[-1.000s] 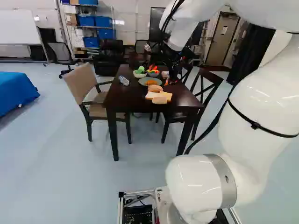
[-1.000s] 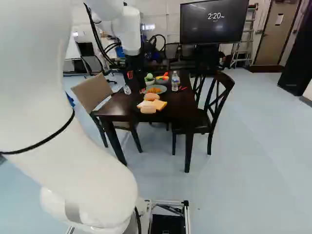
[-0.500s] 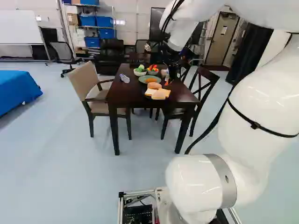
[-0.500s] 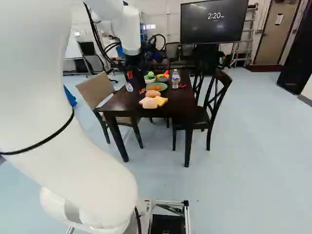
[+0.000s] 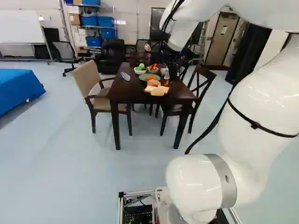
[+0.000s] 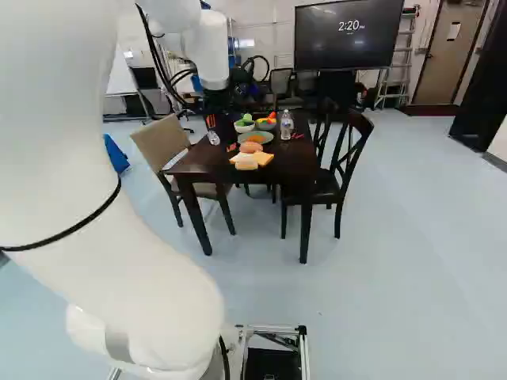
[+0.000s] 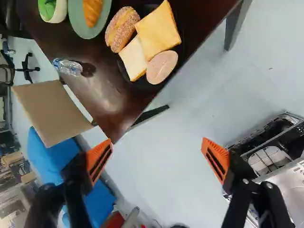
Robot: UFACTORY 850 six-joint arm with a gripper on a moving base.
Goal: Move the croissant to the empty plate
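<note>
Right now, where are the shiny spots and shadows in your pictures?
In the wrist view, pale glare on the dark wooden table near the plastic bottle; in the left base view, white shine on my arm and a soft shadow on the floor below the blue cloth; in the right base view, a bright patch on the back wall.

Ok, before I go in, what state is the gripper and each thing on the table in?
gripper, open, empty
croissant, resting on the green plate, ungripped
green plate, occupied
dark plate, loaded with bread
pale bowl, not empty
gray bowl, not empty
left-hand bottle, on its side
right-hand bottle, upright
</note>
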